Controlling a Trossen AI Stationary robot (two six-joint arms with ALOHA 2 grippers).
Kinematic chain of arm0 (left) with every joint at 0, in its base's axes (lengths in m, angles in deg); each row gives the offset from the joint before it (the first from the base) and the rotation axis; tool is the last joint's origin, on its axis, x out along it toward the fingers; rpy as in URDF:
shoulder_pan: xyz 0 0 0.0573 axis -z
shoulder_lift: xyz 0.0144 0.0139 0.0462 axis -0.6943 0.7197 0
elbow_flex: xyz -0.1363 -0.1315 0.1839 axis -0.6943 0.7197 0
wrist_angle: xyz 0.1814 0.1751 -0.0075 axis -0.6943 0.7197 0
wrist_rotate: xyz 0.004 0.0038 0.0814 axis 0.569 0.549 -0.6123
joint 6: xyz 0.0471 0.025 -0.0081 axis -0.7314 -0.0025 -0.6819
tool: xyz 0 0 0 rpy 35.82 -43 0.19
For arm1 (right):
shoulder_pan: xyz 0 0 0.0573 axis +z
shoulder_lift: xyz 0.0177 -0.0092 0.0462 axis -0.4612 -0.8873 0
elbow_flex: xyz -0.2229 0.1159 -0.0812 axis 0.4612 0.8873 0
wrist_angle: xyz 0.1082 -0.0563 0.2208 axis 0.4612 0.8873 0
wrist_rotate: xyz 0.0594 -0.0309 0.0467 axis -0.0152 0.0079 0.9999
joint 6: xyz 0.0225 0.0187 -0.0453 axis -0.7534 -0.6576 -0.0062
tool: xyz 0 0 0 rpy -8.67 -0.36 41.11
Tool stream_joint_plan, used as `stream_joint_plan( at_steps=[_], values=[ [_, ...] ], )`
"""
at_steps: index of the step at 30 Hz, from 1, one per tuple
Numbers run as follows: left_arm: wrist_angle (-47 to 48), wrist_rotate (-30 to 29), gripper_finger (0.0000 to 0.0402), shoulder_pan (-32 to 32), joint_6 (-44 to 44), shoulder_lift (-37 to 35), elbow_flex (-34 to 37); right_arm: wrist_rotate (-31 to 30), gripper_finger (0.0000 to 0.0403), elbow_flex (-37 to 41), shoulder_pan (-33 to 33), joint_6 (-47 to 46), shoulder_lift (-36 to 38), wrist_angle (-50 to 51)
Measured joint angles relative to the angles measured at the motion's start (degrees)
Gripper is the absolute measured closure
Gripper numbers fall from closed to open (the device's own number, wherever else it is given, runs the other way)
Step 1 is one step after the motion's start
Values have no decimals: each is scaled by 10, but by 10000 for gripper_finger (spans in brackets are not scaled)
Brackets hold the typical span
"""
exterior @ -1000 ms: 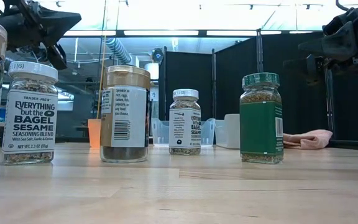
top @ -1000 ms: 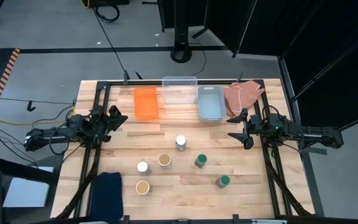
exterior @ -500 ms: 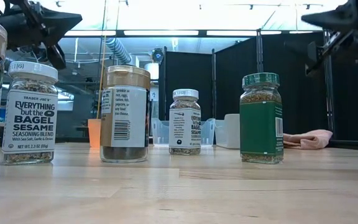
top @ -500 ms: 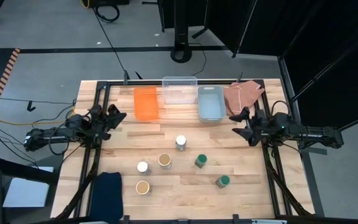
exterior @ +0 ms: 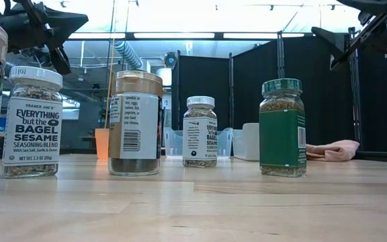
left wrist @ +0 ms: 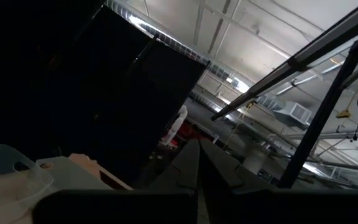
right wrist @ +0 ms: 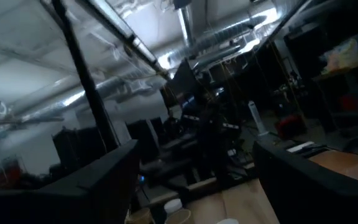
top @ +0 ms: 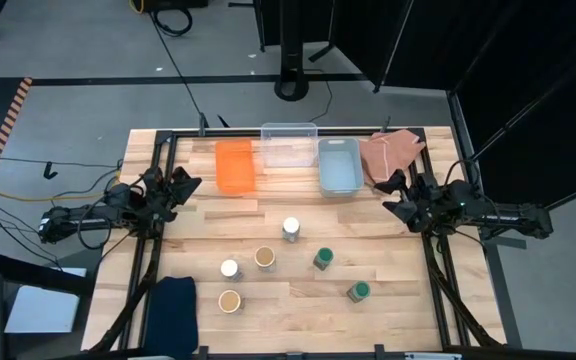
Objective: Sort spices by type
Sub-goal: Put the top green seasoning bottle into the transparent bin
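Six spice jars [top: 291, 229] clustered mid-counter [top: 398, 300], untouched. Left gripper [top: 186, 186] at 9 o'clock, fingers closed, empty. Right gripper [top: 390, 196] at 3 o'clock, fingers spread, empty.

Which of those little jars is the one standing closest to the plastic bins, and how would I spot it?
Start at the pale-blue bin on the table's far edge. Coming toward the near edge, the first jar is the white-lidded spice jar, alone ahead of the rest. Its nearest neighbours, the tan-lidded jar and green-lidded jar, sit behind it.

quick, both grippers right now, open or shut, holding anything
Left gripper: shut, holding nothing, near the orange bin.
Right gripper: open, holding nothing.
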Motion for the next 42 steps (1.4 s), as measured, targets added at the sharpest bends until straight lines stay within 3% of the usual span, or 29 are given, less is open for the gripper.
stream_joint_plan(
  at_steps=[12, 17, 22, 25, 29, 32, 35, 42],
  values=[
    [9, -32, 386, 0, 3, 0, 0, -205, 84, 0, -1, -1, -1, -3],
    [12, -32, 386, 0, 3, 0, 0, -207, 84, 0, 0, -6, -1, 8],
    [1, -26, 386, 0, 6, 0, 0, -196, 84, -14, 1, -63, -1, -59],
    [-1, -24, 386, 0, 6, 0, 0, -178, 84, -68, 10, -61, -2, -60],
    [-1, -23, 386, 0, 4, 0, 0, -152, 84, -171, 26, 44, -38, -43],
    [0, -23, 386, 0, 4, 0, 0, -138, 84, -274, 41, 158, -85, 26],
    [0, -23, 386, 0, 4, 0, 0, -140, 84, -381, 56, 234, -148, 170],
    [0, -21, 386, 0, 3, 0, 0, -156, 72, -585, 93, 237, -333, 494]
  ],
)
